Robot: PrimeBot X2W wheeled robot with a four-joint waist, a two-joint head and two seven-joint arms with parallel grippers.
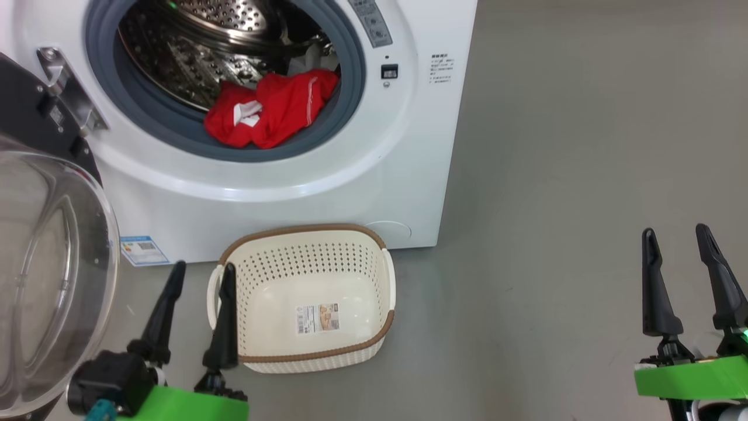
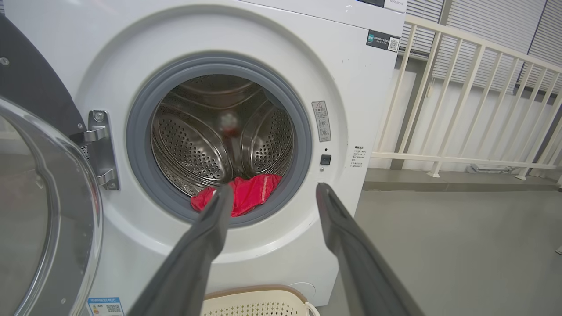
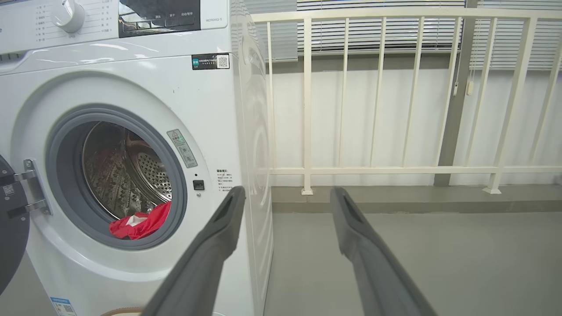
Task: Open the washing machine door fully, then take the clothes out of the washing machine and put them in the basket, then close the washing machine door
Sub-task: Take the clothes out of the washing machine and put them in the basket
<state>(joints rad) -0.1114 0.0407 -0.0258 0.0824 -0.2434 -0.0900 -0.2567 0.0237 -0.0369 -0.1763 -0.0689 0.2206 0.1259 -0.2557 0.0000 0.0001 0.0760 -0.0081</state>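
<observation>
The white washing machine (image 1: 350, 175) stands ahead with its door (image 1: 47, 280) swung wide to the left, glass bowl facing out. Red clothes (image 1: 272, 108) lie at the front lip of the steel drum, partly over the grey gasket; they also show as clothes (image 2: 246, 197) and clothes (image 3: 140, 224). The cream basket (image 1: 356, 351) sits on the floor right in front of the machine, with nothing in it but a sticker. My left gripper (image 1: 201, 269) is open, held up in front of the machine, higher than the basket. My right gripper (image 1: 678, 234) is open too, far right over bare floor.
Grey floor (image 1: 555, 234) stretches to the right of the machine. A cream railing (image 3: 395, 87) with blinds behind it runs along the back wall past a low step. The open door takes up the room at the left.
</observation>
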